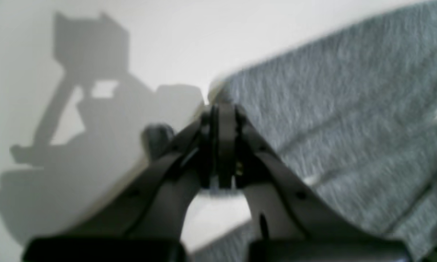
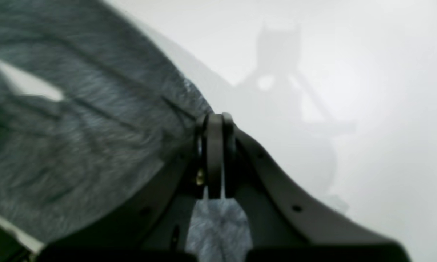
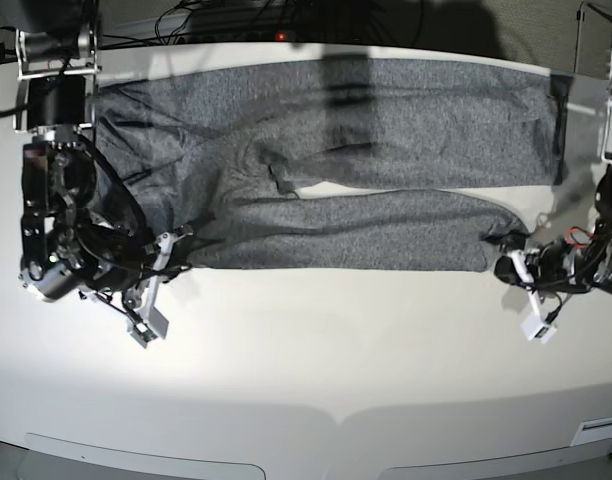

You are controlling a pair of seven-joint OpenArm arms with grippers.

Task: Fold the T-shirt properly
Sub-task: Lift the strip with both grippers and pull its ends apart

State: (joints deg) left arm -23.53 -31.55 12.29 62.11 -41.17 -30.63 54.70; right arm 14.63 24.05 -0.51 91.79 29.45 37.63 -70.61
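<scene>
The T-shirt [image 3: 326,170] is spread lengthwise across the white tabletop [image 3: 316,360], its near edge folded. One near corner is pinched by the clenched left pincer [image 1: 222,109], the other by the clenched right pincer [image 2: 215,120].

Both wrist views are pretty soft and blurry, with crisp-ish arm shadows thrown on the white table [image 3: 316,350]. Overhead view is sharper, bright in the middle, dimmer toward the corners, and the table edges bow like a wide-angle lens.
</scene>
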